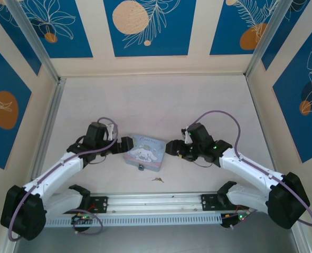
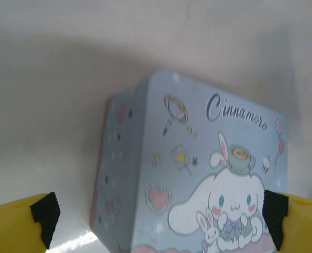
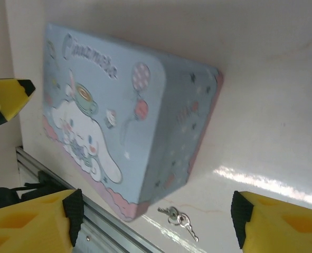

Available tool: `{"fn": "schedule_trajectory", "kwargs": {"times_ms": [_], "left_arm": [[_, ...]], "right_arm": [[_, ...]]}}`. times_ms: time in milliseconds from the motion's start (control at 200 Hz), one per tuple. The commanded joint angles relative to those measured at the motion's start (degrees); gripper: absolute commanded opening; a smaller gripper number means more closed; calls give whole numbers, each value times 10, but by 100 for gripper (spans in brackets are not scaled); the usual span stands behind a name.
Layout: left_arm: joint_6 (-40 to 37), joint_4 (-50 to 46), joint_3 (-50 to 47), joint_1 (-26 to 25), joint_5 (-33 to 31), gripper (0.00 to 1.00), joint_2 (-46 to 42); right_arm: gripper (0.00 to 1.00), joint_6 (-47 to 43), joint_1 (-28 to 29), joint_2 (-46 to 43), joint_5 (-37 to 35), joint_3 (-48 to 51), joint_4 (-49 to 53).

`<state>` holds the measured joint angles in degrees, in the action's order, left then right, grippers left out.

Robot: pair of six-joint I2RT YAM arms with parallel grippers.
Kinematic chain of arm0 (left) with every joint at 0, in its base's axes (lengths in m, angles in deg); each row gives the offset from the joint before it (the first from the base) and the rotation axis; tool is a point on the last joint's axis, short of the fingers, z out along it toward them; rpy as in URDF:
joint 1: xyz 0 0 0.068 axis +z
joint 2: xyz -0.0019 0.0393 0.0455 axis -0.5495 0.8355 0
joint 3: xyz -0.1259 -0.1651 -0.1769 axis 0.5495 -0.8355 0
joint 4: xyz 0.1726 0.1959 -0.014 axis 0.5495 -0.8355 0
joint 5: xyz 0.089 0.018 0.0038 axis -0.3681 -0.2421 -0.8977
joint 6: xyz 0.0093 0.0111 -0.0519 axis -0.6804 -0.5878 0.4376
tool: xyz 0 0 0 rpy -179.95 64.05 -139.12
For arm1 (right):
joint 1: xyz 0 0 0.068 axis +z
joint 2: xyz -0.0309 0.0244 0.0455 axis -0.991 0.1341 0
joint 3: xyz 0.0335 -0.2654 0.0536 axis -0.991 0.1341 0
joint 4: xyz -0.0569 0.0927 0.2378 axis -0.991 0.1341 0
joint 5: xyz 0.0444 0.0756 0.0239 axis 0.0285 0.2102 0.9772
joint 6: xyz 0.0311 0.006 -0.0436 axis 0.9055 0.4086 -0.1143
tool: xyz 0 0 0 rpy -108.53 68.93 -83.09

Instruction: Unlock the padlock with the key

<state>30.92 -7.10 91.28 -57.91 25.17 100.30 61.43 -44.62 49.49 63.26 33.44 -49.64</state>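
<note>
Both claws stand wide apart: left gripper (image 1: 125,145) and right gripper (image 1: 171,147) flank the tin (image 1: 143,152) mid-table (image 1: 208,105), probably to steady it. The padlock (image 1: 140,168) hangs at the tin's near edge. The key (image 1: 157,180) lies loose nearer the table's front edge, unobstructed.

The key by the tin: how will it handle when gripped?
The key lies flat and thin on the glossy table, so it probably slides and resists pinching. It looks light, rigid and unlikely to roll.
</note>
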Motion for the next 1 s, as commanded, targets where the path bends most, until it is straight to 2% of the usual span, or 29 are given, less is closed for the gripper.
{"fn": "schedule_trajectory", "kwargs": {"times_ms": [0, 125, 365, 575, 995], "left_arm": [[35, 10, -21, -16, -13, 100, -28], [48, 37, -33, -30, -12, 100, -24], [58, 79, -22, -70, -25, 100, 22], [69, 115, -10, -103, -38, 100, 61], [85, 176, 68, -149, -63, 100, 175]], "right_arm": [[73, 62, 35, 4, -41, 20, -15], [70, 75, 57, 40, -48, 13, -49], [63, 77, 76, 119, -65, -46, -54], [37, 70, 44, 160, -73, -82, -56], [33, 65, -56, 228, -31, -142, -76]]}}
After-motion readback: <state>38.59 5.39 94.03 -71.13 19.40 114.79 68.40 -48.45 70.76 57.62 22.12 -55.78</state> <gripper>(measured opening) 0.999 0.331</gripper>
